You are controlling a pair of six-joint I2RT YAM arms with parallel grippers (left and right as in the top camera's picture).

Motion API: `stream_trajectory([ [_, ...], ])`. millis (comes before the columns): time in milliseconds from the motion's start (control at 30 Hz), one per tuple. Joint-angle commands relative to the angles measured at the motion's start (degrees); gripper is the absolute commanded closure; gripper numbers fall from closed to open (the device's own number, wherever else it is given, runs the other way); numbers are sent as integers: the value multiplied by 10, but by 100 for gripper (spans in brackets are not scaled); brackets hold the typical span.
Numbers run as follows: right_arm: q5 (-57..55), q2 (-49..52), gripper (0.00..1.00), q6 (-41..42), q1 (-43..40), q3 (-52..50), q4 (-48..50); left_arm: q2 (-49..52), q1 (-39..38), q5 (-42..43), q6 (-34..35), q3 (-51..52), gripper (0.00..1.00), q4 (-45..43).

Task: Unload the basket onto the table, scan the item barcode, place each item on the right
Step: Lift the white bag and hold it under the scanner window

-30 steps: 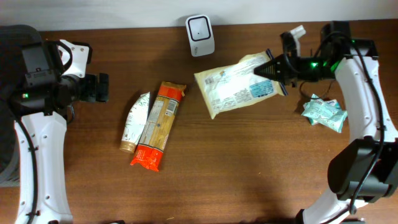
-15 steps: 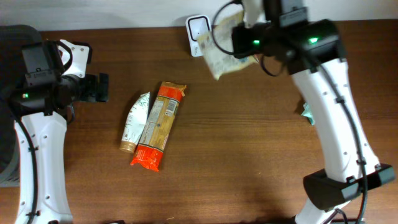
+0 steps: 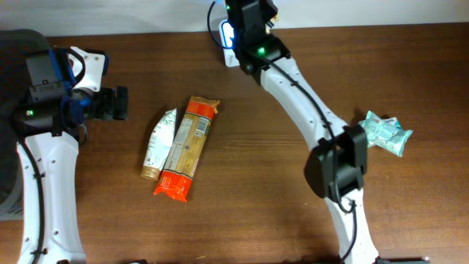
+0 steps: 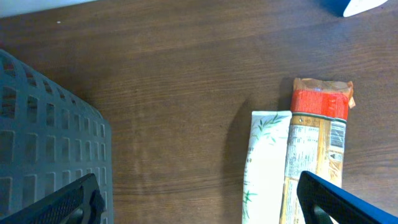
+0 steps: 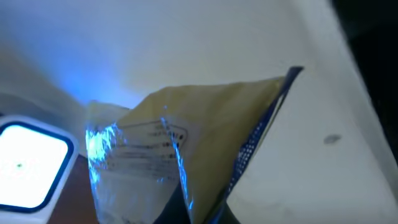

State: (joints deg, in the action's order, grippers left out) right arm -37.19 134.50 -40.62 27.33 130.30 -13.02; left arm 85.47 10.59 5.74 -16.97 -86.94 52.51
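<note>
Overhead shows one scanner (image 3: 226,45), one tube (image 3: 160,143), one orange pack (image 3: 187,150), one teal pouch (image 3: 385,133).

Matt brown wood-grain surface (image 3: 256,183), glossy crinkled plastic pouch (image 5: 186,149), smooth white plastic scanner (image 5: 28,165), smooth plastic basket (image 4: 43,124), my left fingers (image 4: 339,199) matt black.

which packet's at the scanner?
The yellowish bag, held in the right gripper by the lit scanner; the orange packet, white-green pouch and teal packet lie on the table.

mock shop checkout, barcode scanner (image 5: 31,163), grocery packets (image 3: 187,147), wooden table (image 3: 256,198)
</note>
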Motion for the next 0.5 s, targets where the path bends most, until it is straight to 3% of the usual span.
stream_trajectory([
  [0,-25,12,96,-59,4,13,31,-9,2,4,-7,-3,1,-1],
  [133,-26,17,96,-61,4,13,59,-9,2,4,-7,-3,1,-1],
  [467,-38,19,96,-54,13,11,4,-9,2,4,-7,-3,1,-1],
])
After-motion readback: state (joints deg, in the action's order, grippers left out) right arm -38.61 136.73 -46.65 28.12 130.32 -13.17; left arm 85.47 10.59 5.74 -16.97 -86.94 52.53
